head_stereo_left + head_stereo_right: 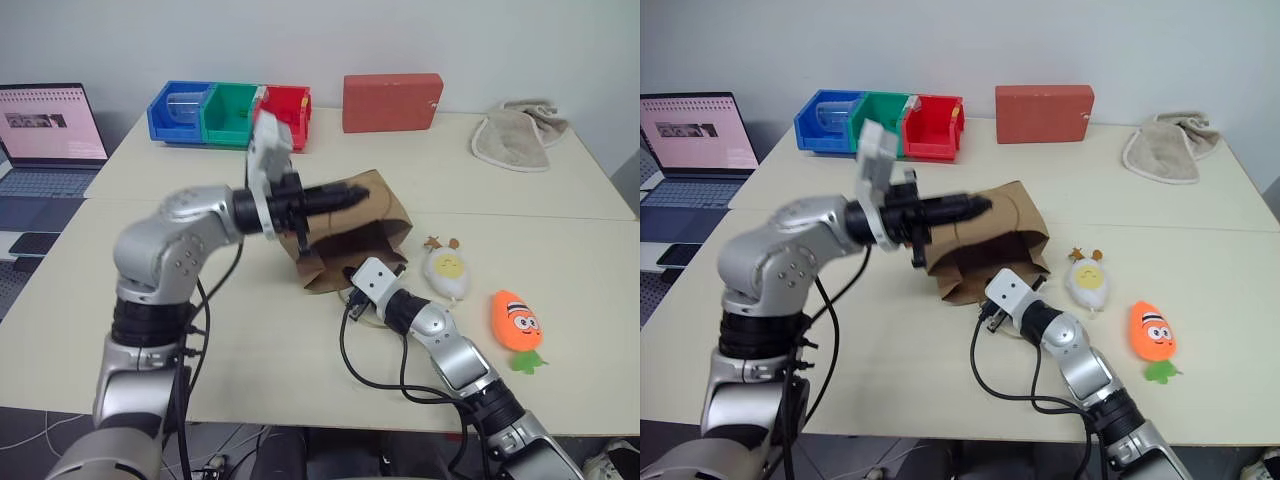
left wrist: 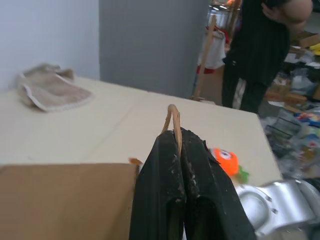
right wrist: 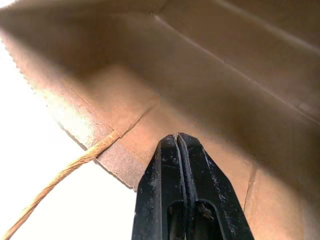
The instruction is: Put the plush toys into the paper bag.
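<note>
Our right claw (image 1: 358, 272) blocks the brown kraft paper bag (image 1: 385, 215)'s mouth; bare cream bench (image 1: 590, 260) lies open beside the bag, around both toys.

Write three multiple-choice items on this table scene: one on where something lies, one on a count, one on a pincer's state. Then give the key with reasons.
1. Where does the orange carrot toy lie?
A. Inside the paper bag
B. On the table, to the right of the white egg toy
C. In the blue bin

2. How many plush toys lie outside the paper bag?
A. None
B. One
C. Two

3. What is the left pincer doing?
A. Shut on the bag's handle
B. Open above the cloth
C. Shut on the carrot toy

Key:
1 B: the carrot rests on the table beside the white egg toy, on its right.
2 C: both toys lie on the table by the bag.
3 A: the handle loops out from between its closed fingers.
</note>
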You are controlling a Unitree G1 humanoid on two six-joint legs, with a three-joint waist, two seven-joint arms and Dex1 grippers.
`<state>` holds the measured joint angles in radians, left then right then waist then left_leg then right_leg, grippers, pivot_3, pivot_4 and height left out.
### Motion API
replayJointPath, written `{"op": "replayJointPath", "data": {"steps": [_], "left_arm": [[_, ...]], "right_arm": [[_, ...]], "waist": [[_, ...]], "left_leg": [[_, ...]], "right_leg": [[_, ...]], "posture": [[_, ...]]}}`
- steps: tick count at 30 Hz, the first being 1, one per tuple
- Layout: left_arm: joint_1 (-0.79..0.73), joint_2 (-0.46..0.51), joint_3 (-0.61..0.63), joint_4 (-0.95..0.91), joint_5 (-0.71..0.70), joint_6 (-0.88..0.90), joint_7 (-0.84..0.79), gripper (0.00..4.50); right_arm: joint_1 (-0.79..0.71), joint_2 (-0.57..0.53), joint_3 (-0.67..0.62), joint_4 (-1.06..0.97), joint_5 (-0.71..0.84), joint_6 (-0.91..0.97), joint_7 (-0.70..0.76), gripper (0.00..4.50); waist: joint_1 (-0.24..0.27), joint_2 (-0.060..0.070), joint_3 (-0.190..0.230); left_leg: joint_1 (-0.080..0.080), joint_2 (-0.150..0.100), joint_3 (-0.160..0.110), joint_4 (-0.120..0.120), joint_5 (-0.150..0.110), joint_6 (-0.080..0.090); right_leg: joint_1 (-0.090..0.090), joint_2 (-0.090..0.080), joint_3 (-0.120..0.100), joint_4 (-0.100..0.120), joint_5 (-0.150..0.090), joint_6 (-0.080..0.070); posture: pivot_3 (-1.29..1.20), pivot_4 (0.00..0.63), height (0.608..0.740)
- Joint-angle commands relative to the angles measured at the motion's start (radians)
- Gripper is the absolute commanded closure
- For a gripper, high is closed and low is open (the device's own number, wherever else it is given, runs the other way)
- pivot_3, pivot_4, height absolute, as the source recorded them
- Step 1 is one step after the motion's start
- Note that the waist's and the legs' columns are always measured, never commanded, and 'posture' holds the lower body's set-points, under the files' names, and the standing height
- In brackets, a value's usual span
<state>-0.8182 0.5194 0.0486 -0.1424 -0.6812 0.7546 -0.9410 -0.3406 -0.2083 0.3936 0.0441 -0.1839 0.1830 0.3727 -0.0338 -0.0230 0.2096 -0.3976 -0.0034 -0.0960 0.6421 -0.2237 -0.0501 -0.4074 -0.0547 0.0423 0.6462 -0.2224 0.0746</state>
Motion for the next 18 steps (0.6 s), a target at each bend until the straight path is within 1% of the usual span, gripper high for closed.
{"op": "replayJointPath", "data": {"steps": [1, 5, 8, 10, 14, 18], "left_arm": [[-0.110, 0.053, 0.049, 0.021, 0.042, -0.087, 0.005, 4.50], [-0.169, 0.086, 0.044, 0.036, 0.075, -0.147, -0.001, 4.50], [-0.175, 0.083, 0.031, 0.032, 0.110, -0.206, 0.008, 4.50], [-0.173, 0.064, 0.033, 0.026, 0.103, -0.211, 0.022, 4.50], [-0.118, 0.058, 0.003, 0.014, 0.122, -0.219, 0.006, 4.50], [-0.030, 0.066, -0.026, -0.033, 0.118, -0.206, -0.015, 4.50]], "right_arm": [[0.016, 0.010, 0.007, -0.016, -0.008, 0.031, 0.013, 4.48], [0.010, 0.022, 0.008, -0.015, -0.006, 0.049, 0.016, 4.48], [-0.001, 0.033, 0.014, -0.008, -0.010, 0.058, 0.017, 4.48], [-0.006, 0.036, 0.018, -0.007, -0.010, 0.066, 0.023, 4.48], [-0.010, 0.040, 0.015, -0.009, -0.010, 0.072, 0.027, 4.48], [-0.028, 0.033, 0.004, -0.028, 0.006, 0.067, 0.054, 4.48]], "waist": [[0.000, 0.000, 0.000], [-0.001, 0.000, 0.000], [-0.002, 0.000, 0.000], [-0.002, 0.000, 0.000], [-0.007, 0.000, 0.000], [-0.014, 0.000, 0.000]], "left_leg": [[0.000, 0.000, 0.000, 0.000, 0.000, 0.000], [0.000, 0.000, 0.000, -0.001, 0.000, 0.000], [0.000, 0.000, 0.000, -0.001, 0.000, 0.000], [0.000, 0.000, 0.000, -0.001, 0.000, 0.000], [0.001, 0.000, 0.000, -0.001, 0.000, 0.000], [0.001, 0.000, 0.000, -0.001, 0.000, 0.000]], "right_leg": [[0.000, 0.000, 0.000, 0.000, 0.000, 0.000], [0.000, 0.000, 0.000, -0.001, 0.000, 0.000], [0.000, 0.000, 0.000, 0.000, 0.000, 0.000], [0.000, 0.000, 0.000, 0.000, 0.000, 0.000], [0.000, 0.000, 0.000, 0.000, 0.000, 0.000], [0.000, 0.000, 0.000, 0.000, 0.000, 0.000]], "posture": [[0.00, 0.150, 0.740], [0.00, 0.150, 0.740], [0.00, 0.150, 0.740], [0.00, 0.150, 0.740], [0.00, 0.150, 0.740], [0.00, 0.150, 0.740]]}}
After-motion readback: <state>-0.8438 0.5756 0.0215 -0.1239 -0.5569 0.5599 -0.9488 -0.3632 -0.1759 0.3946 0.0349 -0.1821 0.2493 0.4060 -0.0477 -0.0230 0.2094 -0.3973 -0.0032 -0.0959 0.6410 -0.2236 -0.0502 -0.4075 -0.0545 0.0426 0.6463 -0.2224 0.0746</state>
